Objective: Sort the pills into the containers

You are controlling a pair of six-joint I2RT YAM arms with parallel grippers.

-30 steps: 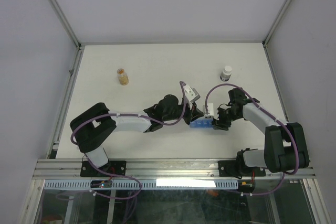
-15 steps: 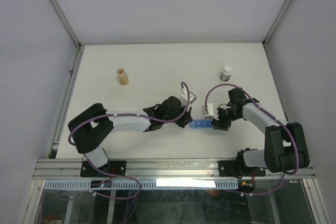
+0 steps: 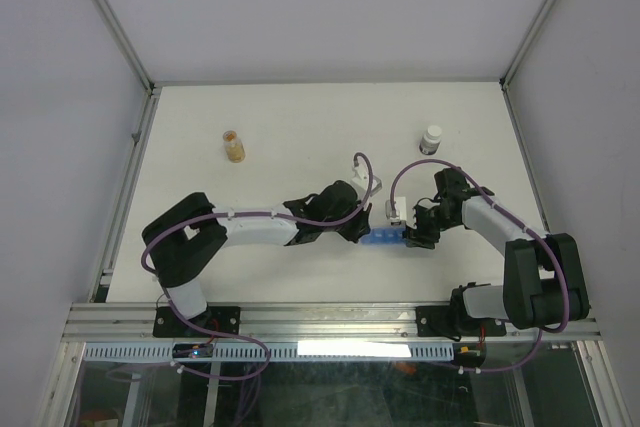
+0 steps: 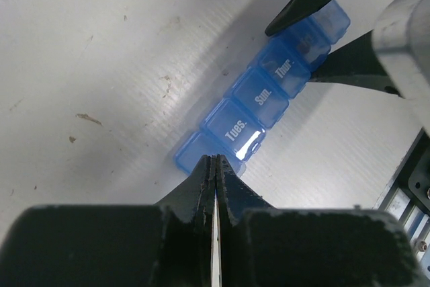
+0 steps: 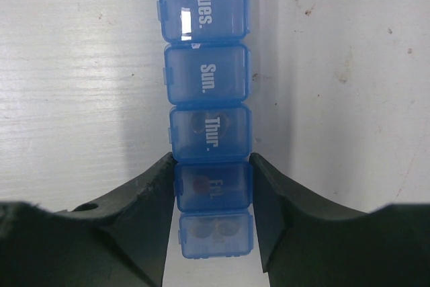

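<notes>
The containers are a translucent-blue pill organizer (image 3: 384, 238) lying flat, one row of closed lids marked Tues., Sun., Thur. and Fri. (image 5: 205, 78) (image 4: 262, 95). Pills (image 5: 200, 184) show as dim round shapes through the lids nearest the right gripper. My right gripper (image 5: 213, 164) is shut on the organizer, its fingers (image 5: 144, 193) pressed to both sides of the Fri. compartment. In the top view the right gripper (image 3: 412, 232) holds the organizer's right end. My left gripper (image 4: 215, 160) is shut with nothing in it, its tips resting on the lid at the organizer's left end (image 3: 363, 231).
A small bottle of orange contents (image 3: 233, 146) stands at the far left of the table. A white-capped bottle (image 3: 431, 139) stands behind the right arm. Metal rails (image 3: 135, 162) border the table, and the right arm's cable (image 3: 400, 179) loops above the organizer.
The left arm has stretched to the right and lowered its wrist, bringing its shut tips onto the organizer's left end. The right gripper and the organizer have stayed put.
</notes>
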